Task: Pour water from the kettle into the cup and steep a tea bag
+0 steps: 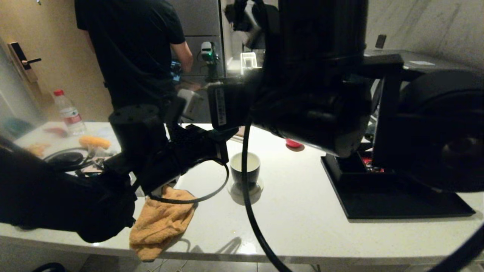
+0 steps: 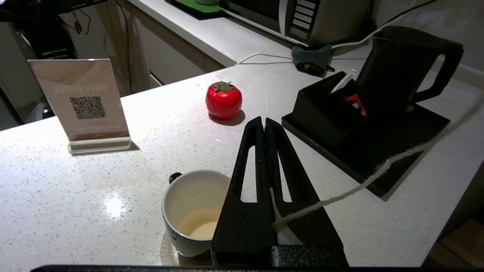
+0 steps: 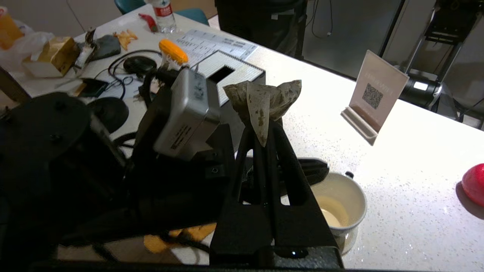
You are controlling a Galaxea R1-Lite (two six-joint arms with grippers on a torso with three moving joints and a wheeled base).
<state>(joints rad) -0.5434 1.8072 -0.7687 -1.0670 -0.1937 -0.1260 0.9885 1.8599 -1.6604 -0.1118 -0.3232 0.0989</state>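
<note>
The cup (image 2: 191, 211), black outside and white inside, stands on the white counter with a little pale liquid in its bottom; it also shows as the cup (image 1: 245, 166) and the cup (image 3: 342, 204). My left gripper (image 2: 263, 122) hangs just beside the cup, shut on a white string (image 2: 363, 183) that runs off to one side. My right gripper (image 3: 264, 130) is higher up and shut on the tea bag (image 3: 264, 100), a crumpled brownish pouch above the left arm. The black kettle (image 2: 401, 64) stands upright on the black tray (image 2: 412, 151).
A red tomato-shaped thing (image 2: 224, 99) and a QR-code sign (image 2: 85, 100) stand beyond the cup. A black box with sachets (image 2: 332, 109) sits on the tray. An orange cloth (image 1: 160, 223) hangs over the near edge. A person in black (image 1: 132, 49) stands behind the counter.
</note>
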